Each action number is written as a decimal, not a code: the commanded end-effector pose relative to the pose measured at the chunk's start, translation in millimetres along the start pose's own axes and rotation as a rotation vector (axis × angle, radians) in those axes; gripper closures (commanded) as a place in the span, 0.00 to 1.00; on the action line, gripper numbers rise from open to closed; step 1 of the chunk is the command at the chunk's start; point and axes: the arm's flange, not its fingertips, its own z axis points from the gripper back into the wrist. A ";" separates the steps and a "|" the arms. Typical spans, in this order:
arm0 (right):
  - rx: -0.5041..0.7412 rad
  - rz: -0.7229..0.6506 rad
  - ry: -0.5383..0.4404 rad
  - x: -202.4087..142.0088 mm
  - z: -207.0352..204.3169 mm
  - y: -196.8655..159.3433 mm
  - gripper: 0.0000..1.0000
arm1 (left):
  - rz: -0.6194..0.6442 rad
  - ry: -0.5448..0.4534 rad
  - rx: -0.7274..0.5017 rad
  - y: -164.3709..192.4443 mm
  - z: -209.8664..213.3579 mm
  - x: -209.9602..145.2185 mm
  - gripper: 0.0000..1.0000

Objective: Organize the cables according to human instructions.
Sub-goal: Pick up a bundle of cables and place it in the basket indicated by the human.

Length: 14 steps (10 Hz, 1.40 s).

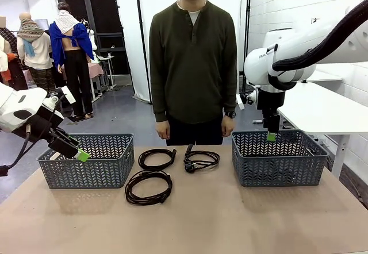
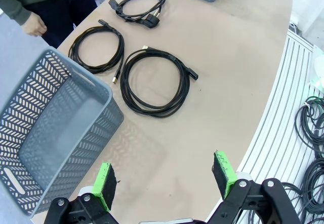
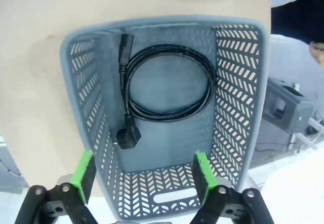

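Note:
Three black coiled cables lie on the table between the baskets: one at the back (image 1: 157,158) (image 2: 97,48), one with plugs to its right (image 1: 201,160) (image 2: 139,6), and a larger coil nearer me (image 1: 148,187) (image 2: 156,81). Another cable (image 3: 167,89) lies flat inside the right grey basket (image 3: 238,82) (image 1: 280,170). My right gripper (image 1: 271,135) (image 3: 143,177) hangs open just above that basket, holding nothing. At the near side of the left basket (image 1: 86,173) (image 2: 96,89), my left gripper (image 1: 80,153) (image 2: 163,181) hovers open and empty.
A person stands at the far edge of the table, hands (image 1: 163,130) hanging at their sides. A white table (image 1: 322,113) stands at the back right. Loose cables (image 2: 309,133) lie on the floor beyond the table's edge.

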 end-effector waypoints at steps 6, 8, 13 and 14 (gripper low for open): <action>0.012 -0.001 0.003 0.0 0.0 1.1 0.00 | -0.003 -0.006 -0.011 2.5 -0.8 -1.2 0.00; 0.012 -0.001 0.003 0.0 0.0 1.1 0.00 | -0.003 -0.006 -0.011 2.5 -0.8 -1.2 0.00; 0.051 -0.193 -0.076 28.3 30.8 46.3 0.00 | -0.003 -0.006 -0.011 2.5 -0.8 -1.2 0.00; 0.059 -0.230 -0.089 33.7 36.0 59.3 0.00 | -0.003 -0.006 -0.011 2.5 -0.8 -1.2 0.00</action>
